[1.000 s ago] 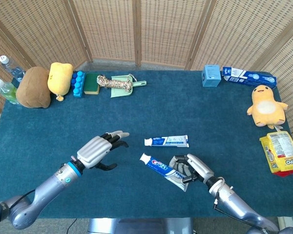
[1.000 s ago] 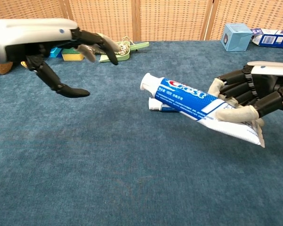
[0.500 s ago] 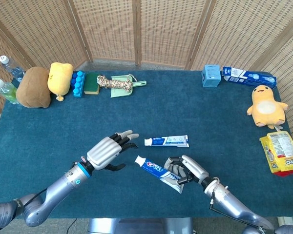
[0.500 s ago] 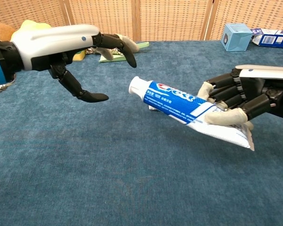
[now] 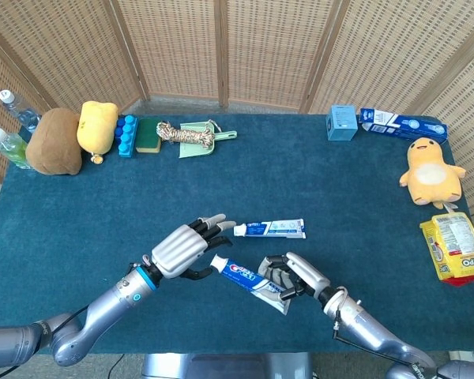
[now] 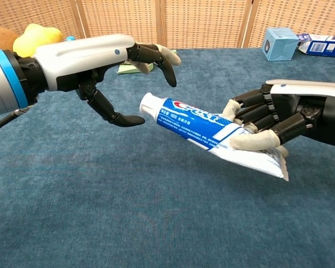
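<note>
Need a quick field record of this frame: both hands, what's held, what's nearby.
right hand: grips tube by its flat end, cap pointing at left hand, lifted off the table
left hand: holds nothing, fingers apart, thumb just below the cap; contact unclear
second tube: lies on table, just beyond the hands
far left edge: plush toys, bottles
far right: duck plush, snack pack

toothpaste tube point(image 6: 204, 124): glossy plastic | table point(image 5: 355, 205): matt blue cloth, rough | screen point(image 5: 221, 47): woven wicker
</note>
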